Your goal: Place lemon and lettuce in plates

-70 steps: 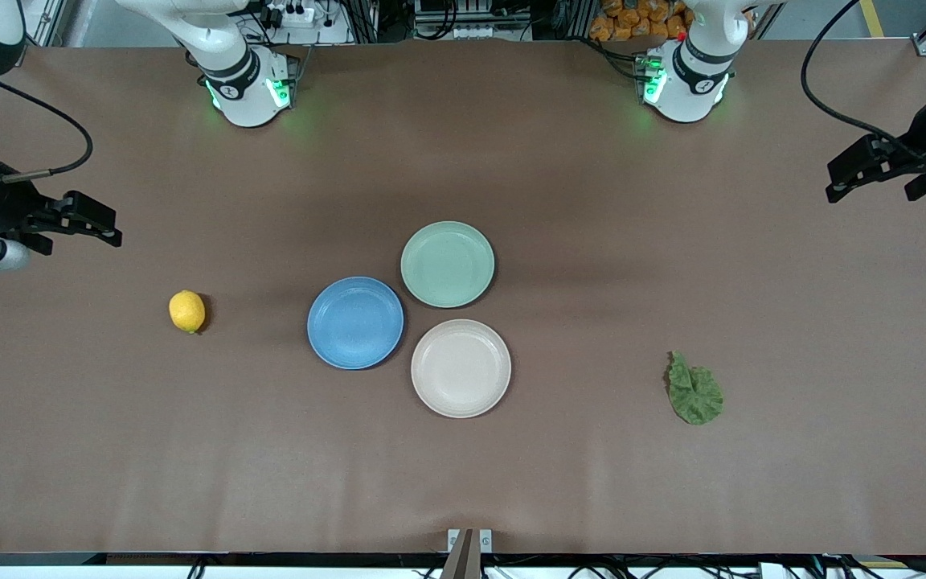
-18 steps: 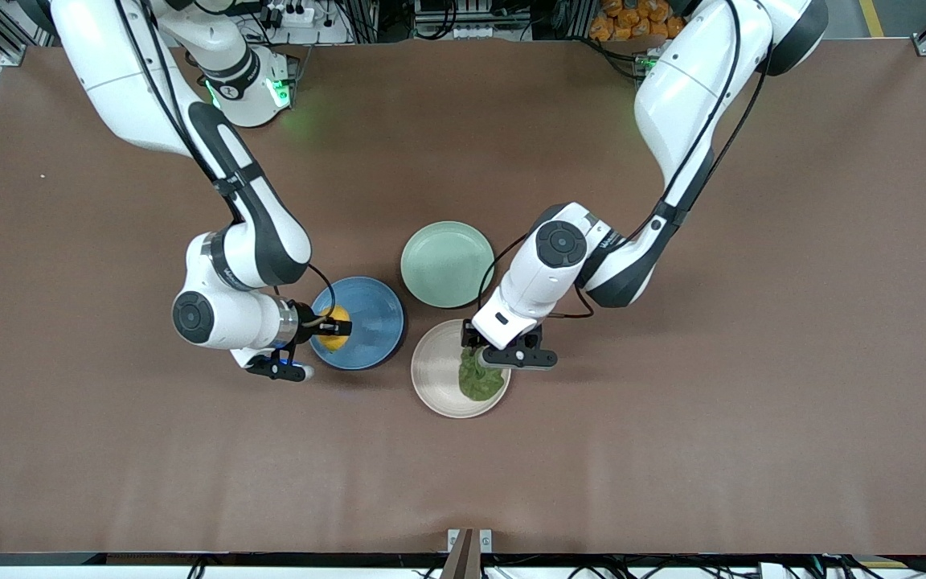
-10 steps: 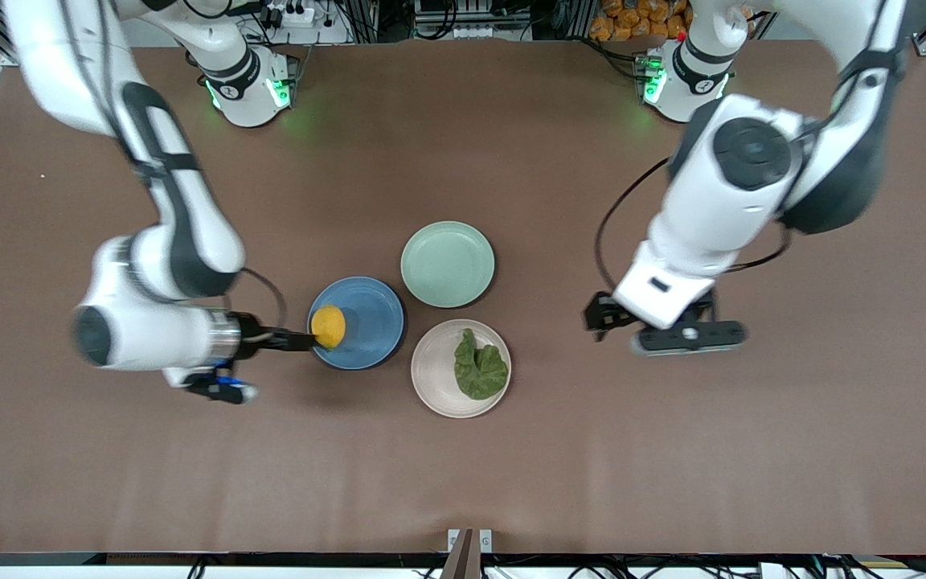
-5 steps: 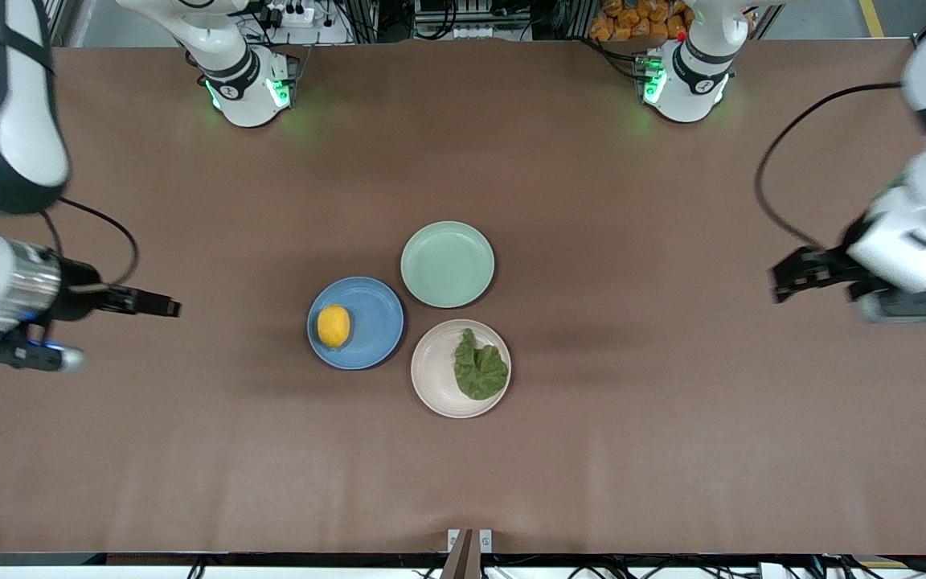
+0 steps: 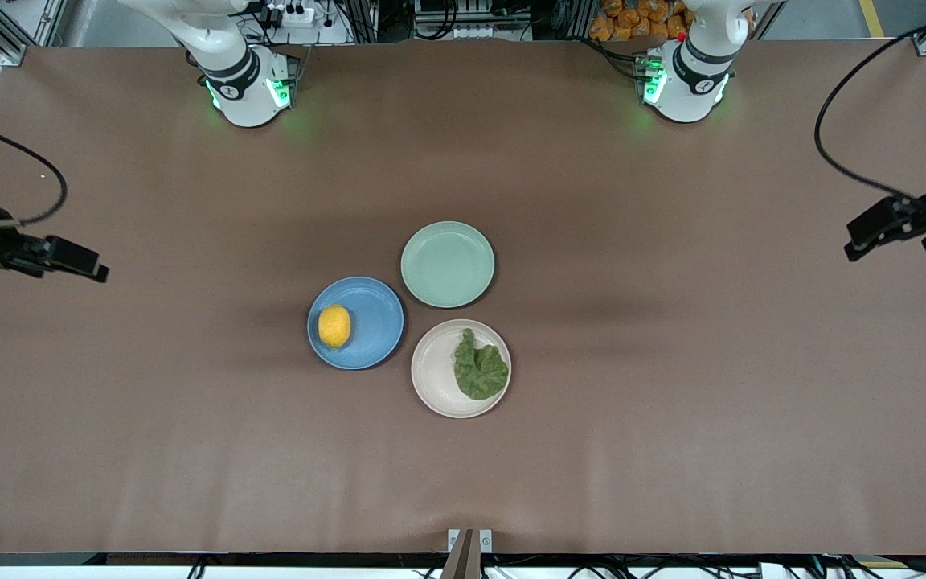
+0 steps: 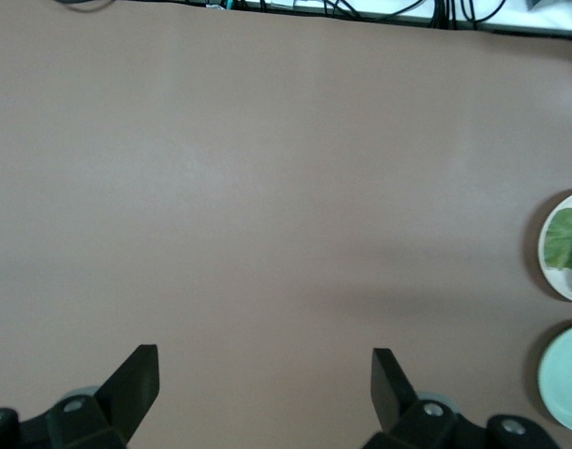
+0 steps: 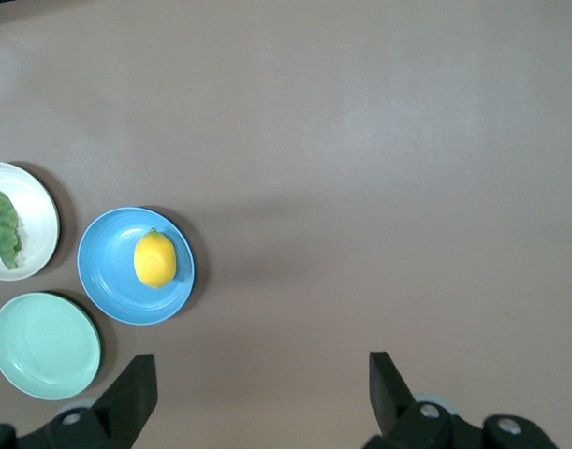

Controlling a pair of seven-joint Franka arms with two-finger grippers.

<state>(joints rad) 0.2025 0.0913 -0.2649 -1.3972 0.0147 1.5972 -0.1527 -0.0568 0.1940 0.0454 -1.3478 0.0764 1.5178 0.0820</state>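
My arms' white bases point(image 5: 247, 84) glow green at the collar; black cables point(image 5: 853, 121) loop to black gripper fingers point(image 6: 126, 388) with silver screws.

front view: the whole table point(image 5: 672, 450) is seen from high above, facing the arm bases | wrist views: bare table is looked down on from well above | shared by all three: beige plate point(image 5: 434, 371) point(image 6: 551, 271) point(image 7: 37, 229), green plate point(image 5: 447, 264) point(image 6: 562, 379) point(image 7: 44, 344)
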